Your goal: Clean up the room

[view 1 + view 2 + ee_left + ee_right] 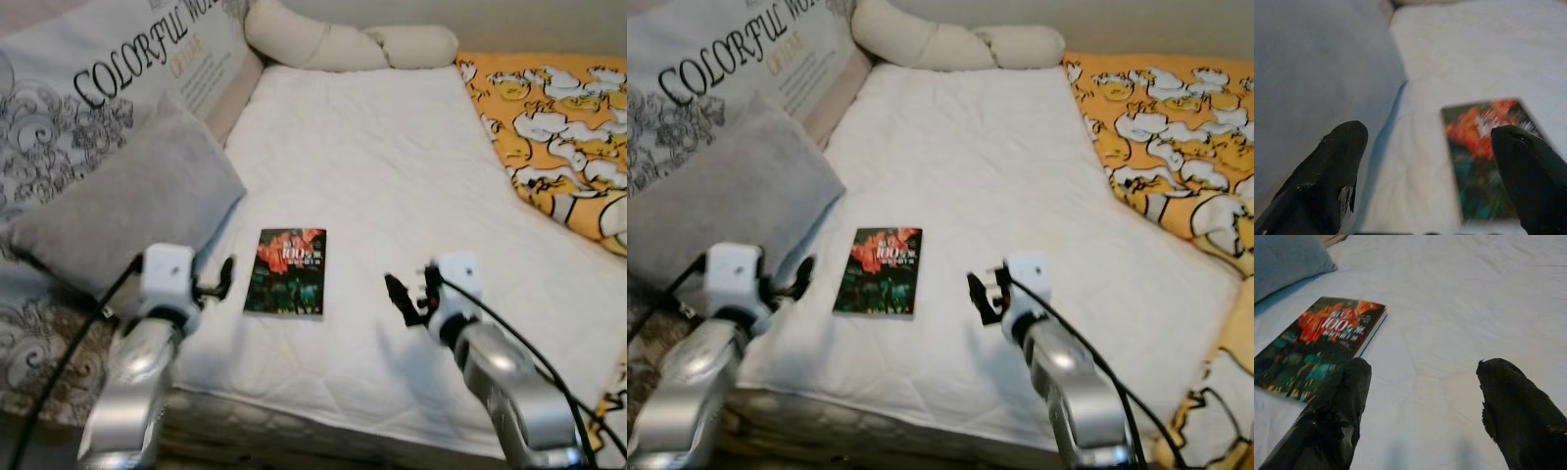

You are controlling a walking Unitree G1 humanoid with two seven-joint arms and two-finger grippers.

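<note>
On the bed point(392, 176), near its front edge, 1 book point(285, 271) lies flat, cover up, just beside the grey pillow point(127, 206). Cleanup looks barely begun, as I judge it: book not yet picked up, nothing held. Left hand point(217, 284) hovers just left of the book, fingers apart, empty. Right hand point(409, 297) sits to its right w/ a gap between, fingers apart too. Count: 1 book, 1 grey pillow, 1 printed cushion point(98, 88), 1 long cream bolster point(343, 41), 1 orange blanket point(558, 127). Left to do: grab book, put it away.
</note>
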